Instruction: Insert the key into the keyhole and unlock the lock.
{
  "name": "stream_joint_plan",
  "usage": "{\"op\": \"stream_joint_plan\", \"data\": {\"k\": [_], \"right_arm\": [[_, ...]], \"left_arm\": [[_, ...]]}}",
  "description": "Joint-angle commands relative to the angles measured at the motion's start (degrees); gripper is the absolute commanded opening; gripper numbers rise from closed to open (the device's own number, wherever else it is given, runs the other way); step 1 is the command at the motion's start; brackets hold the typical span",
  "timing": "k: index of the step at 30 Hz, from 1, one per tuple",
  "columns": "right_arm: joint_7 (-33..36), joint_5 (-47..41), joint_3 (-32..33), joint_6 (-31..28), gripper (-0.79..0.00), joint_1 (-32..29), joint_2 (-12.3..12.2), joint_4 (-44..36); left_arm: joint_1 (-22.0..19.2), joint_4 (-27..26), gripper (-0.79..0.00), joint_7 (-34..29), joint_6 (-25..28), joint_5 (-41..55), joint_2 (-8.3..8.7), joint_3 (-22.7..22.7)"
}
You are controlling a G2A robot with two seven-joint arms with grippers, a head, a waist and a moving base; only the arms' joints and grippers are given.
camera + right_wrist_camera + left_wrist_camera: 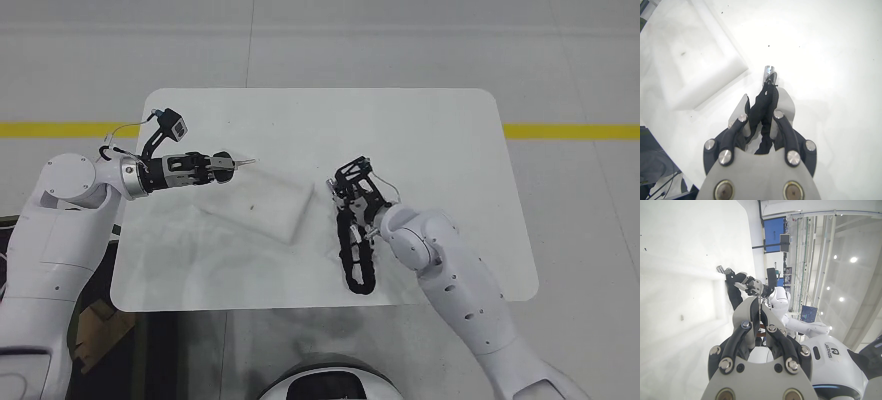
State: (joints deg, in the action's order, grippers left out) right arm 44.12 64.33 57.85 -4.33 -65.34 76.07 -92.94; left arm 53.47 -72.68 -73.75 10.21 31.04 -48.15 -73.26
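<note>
- Left pincer [226,166] clenching the key [759,306] over the surface [430,130], blade pointing toward the lock [769,73].
- Right pincer [763,102] grasping the lock by its black strap, metal cylinder end sticking out past the fingertips.
- White foam block [275,205] lying between both pincers, just beside that cylinder.

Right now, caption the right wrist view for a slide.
Right gripper clamps the black strap lock, metal cylinder near a white foam block.
</note>
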Motion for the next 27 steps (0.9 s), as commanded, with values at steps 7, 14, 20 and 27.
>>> {"op": "stream_joint_plan", "data": {"k": [7, 14, 20, 27], "right_arm": [[-0.8, 6.0, -0.7, -1.5, -0.539, -0.5, 1.4, 0.5], [-3.0, 13.1, -0.4, 0.5, -0.785, -1.8, 2.6, 0.6], [-1.9, 10.6, 3.5, -0.3, -0.785, -3.2, 3.2, -1.2], [-2.0, 13.3, 9.9, -2.5, -0.785, -6.4, 2.8, -6.1]], "left_arm": [[0.0, 0.0, -0.785, 0.0, 0.0, 0.0, 0.0, 0.0], [0.0, 0.0, -0.785, 0.0, 0.0, 0.0, 0.0, 0.0], [0.0, 0.0, -0.785, 0.0, 0.0, 0.0, 0.0, 0.0], [0.0, 0.0, -0.785, 0.0, 0.0, 0.0, 0.0, 0.0]]}}
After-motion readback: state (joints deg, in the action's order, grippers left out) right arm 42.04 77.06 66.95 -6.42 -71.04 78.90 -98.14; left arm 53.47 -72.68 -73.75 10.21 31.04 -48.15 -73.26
